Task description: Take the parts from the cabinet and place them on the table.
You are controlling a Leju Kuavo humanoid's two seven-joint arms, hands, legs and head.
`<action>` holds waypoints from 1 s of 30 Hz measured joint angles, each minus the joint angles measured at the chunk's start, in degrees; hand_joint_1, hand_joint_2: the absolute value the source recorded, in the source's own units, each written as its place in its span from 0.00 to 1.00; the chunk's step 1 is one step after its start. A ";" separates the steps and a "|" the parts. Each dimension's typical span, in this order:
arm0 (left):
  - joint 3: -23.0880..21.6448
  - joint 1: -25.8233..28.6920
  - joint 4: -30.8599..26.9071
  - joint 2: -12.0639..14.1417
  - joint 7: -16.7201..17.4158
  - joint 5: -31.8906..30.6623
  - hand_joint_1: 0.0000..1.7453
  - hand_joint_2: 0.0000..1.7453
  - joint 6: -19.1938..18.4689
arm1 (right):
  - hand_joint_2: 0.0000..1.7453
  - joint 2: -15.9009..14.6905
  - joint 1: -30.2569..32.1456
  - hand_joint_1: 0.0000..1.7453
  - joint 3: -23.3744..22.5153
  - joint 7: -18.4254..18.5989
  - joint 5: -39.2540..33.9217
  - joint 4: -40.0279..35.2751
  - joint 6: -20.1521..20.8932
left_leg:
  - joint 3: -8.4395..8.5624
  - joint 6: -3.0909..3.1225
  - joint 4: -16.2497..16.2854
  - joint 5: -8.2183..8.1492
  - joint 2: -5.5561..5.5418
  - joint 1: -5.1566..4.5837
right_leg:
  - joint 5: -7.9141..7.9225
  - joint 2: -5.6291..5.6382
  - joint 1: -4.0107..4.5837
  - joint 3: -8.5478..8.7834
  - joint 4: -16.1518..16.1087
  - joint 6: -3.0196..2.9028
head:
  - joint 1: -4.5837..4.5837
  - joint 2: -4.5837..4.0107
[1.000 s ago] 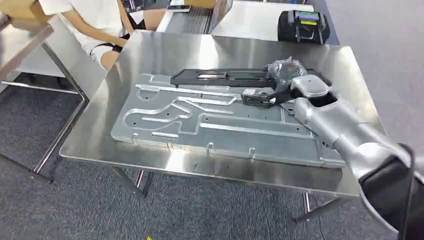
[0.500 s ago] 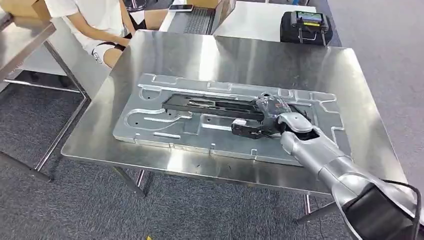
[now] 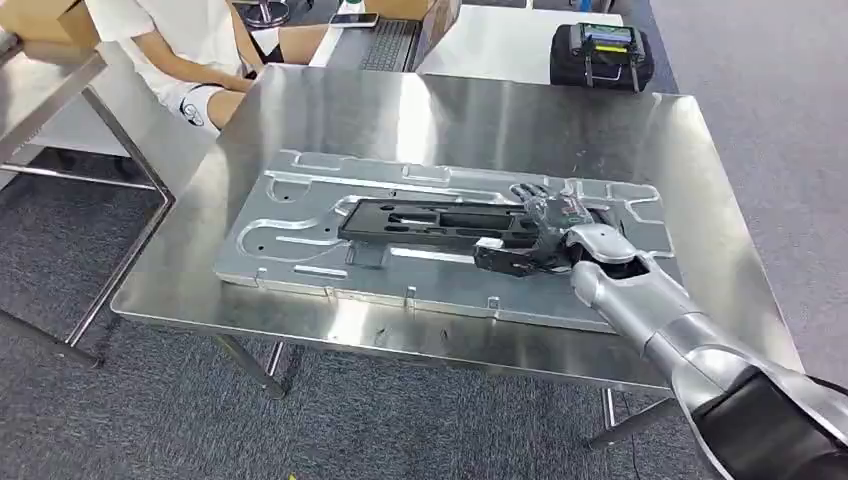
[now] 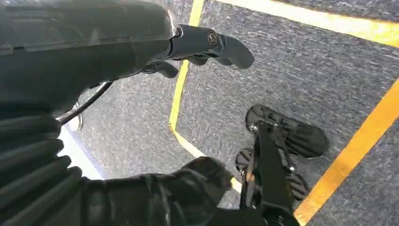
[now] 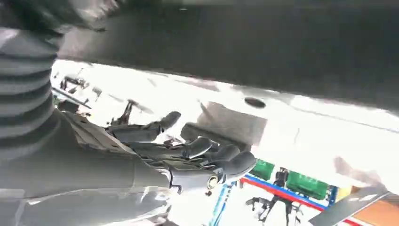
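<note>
Underfoot, grey carpet [image 3: 430,420] is seen across the room, and in the left wrist view it is crossed by yellow floor lines [image 4: 181,89]. A steel table [image 3: 480,110] with a bright, reflective top is set in the middle, with a second steel table [image 3: 45,85] at the far left and a white desk [image 3: 500,40] beyond. On the steel table a large silver machined plate [image 3: 300,215] is laid flat, and a long black part [image 3: 430,222] rests on top of it, along its length. At the right end of the black part is the right hand [image 3: 545,235], open, whose fingers are stretched out. The left hand [image 4: 197,49] hangs over the carpet with nothing in it, fingers loosely curled; whether it is clenched cannot be told. A seated person [image 3: 185,45] is seen at the far left. On the white desk a black case [image 3: 600,55] is placed, beside a keyboard [image 3: 392,40] and a phone [image 3: 352,18]. No writing can be read.
</note>
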 joint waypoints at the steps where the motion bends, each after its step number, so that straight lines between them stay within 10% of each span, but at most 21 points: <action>1: 0.04 0.03 0.00 0.00 -0.02 0.00 0.00 0.00 -0.09 | 0.00 -0.24 -0.12 0.00 -0.02 0.11 0.22 0.00 0.30 | -0.06 0.09 -0.04 0.03 -0.03 -0.10 | 0.05 -0.02 -0.01 0.05 -0.06 0.14 | 0.00 0.00; 4: 0.11 0.11 0.00 -0.15 -0.07 -0.02 0.00 0.00 -0.33 | 0.00 -1.29 -0.94 0.00 -0.11 0.28 0.48 -0.22 1.11 | 0.30 1.11 -1.05 0.75 0.16 0.42 | -0.70 0.14 -0.15 -0.10 0.66 1.07 | 0.00 0.00; 7: 0.26 0.08 0.00 -0.15 0.04 -0.11 0.00 0.00 -0.33 | 0.00 -2.34 -2.16 0.00 -0.13 0.37 0.68 -0.31 2.01 | -0.07 1.75 -1.07 1.38 0.33 0.43 | -7.73 0.02 -0.57 -4.70 11.73 1.81 | 0.04 0.00; 9: 0.42 0.12 0.00 -0.17 0.15 -0.18 0.00 0.00 -0.35 | 0.00 -2.91 -2.10 0.00 -0.13 0.37 0.83 -0.31 2.71 | -0.31 1.74 -0.93 1.45 0.30 0.44 | -9.29 0.01 -0.94 -6.99 17.40 2.17 | 0.04 -0.02; 11: 0.48 0.17 0.00 -0.28 0.22 -0.20 0.00 0.00 -0.42 | 0.00 -3.45 -2.28 0.00 -0.13 0.28 0.74 -0.42 3.21 | -0.53 1.69 -0.57 1.48 0.29 0.52 | -6.04 -0.05 -1.39 -4.68 13.22 2.44 | 0.04 0.00; 13: 0.55 0.15 0.00 -0.59 0.20 -0.20 0.00 0.00 -0.52 | 0.00 -4.94 -2.97 0.00 -0.37 -0.02 0.15 -1.14 3.85 | -0.81 1.45 0.06 1.36 0.22 0.60 | -1.02 -0.16 -1.84 1.42 1.69 2.65 | 0.04 0.00; 18: 0.92 0.40 0.00 -0.90 0.02 -0.48 0.00 0.00 -0.70 | 0.00 -8.82 -4.15 0.00 -2.09 -0.30 -2.82 -2.12 5.46 | -1.82 -0.69 -0.16 2.64 -0.24 0.39 | -0.62 -0.08 -0.90 0.78 0.44 1.19 | 0.04 0.00; 21: 1.03 0.45 0.00 -1.11 0.04 -0.52 0.00 0.00 -0.70 | 0.00 -10.66 -5.51 0.00 -3.28 -0.85 -3.65 -2.54 6.86 | -4.04 -1.01 5.15 -3.27 0.12 0.56 | 0.98 -0.34 -1.32 -0.39 -0.23 -0.37 | -0.09 0.00; 24: 1.16 0.41 0.00 -1.11 0.28 -0.59 0.00 0.00 -0.61 | 0.00 -12.31 -6.41 0.00 -4.66 -0.96 -4.74 -2.54 7.62 | -7.47 -1.20 17.41 -9.85 0.14 0.56 | 2.39 -0.41 -0.78 -2.36 -0.07 -0.49 | -0.07 0.00; 26: 1.31 0.42 0.00 -1.11 0.37 -0.72 0.00 0.00 -0.50 | 0.00 -13.00 -7.20 0.00 -5.03 -0.72 -4.77 -2.73 8.28 | -4.36 -0.75 15.15 -8.77 0.14 0.50 | 3.34 -0.33 -0.41 -3.69 0.15 -0.51 | -0.09 -0.02; 29: 1.40 0.01 -0.02 -1.14 0.37 -0.87 0.00 0.00 -0.50 | 0.00 -13.70 -9.35 0.00 -5.60 -0.44 -4.70 -3.34 9.18 | 5.83 1.01 -0.21 -6.24 0.20 -0.14 | 4.86 -0.20 -0.30 -5.12 0.31 -0.28 | -0.07 0.00; 30: 1.42 -0.09 0.00 -1.18 0.39 -0.94 0.00 0.00 -0.52 | 0.00 -14.03 -10.16 0.00 -5.64 -0.24 -4.61 -3.48 9.46 | 5.21 0.99 -0.49 -5.29 0.30 -0.42 | 5.38 -0.17 0.04 -5.31 0.10 0.19 | 0.02 0.00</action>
